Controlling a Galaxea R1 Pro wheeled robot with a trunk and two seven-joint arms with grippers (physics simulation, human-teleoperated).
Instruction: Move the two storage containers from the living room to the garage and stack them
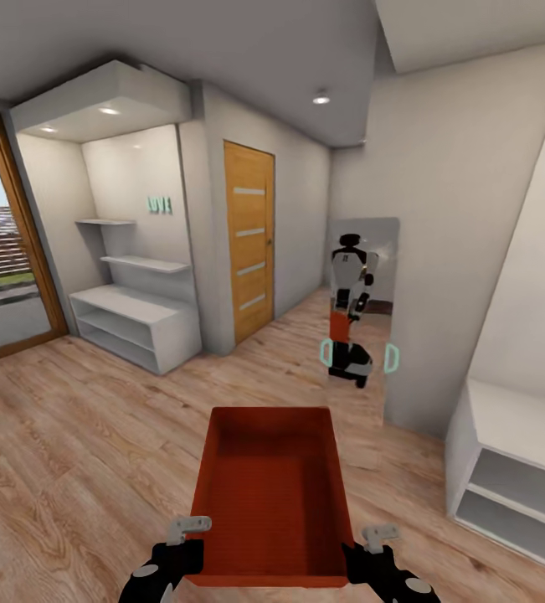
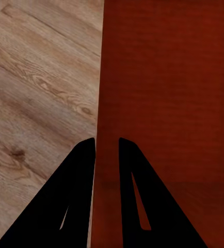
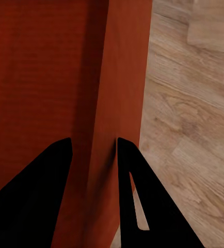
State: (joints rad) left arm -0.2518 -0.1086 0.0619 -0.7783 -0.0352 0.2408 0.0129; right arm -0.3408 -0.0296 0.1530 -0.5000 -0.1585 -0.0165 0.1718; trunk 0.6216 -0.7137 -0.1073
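One orange-red storage container [image 1: 272, 494] hangs level in front of me above light wood planks, and it looks empty inside. My left gripper [image 1: 190, 536] is shut on its left wall near the close corner. In the left wrist view the left gripper [image 2: 107, 140] straddles the container [image 2: 169, 103] wall, one finger on each side. My right gripper [image 1: 371, 540] is shut on the right wall. In the right wrist view the right gripper [image 3: 94, 140] clamps the container [image 3: 40, 77] the same way. The garage is out of view.
A hallway lies ahead, with an orange wooden door [image 1: 249, 239], a white shelf alcove [image 1: 134, 322] at the left and a glass door [image 1: 4, 251] to the left of it. A wall mirror [image 1: 360, 310] reflects me holding the bin. A white shelf unit [image 1: 515, 469] stands close on the right.
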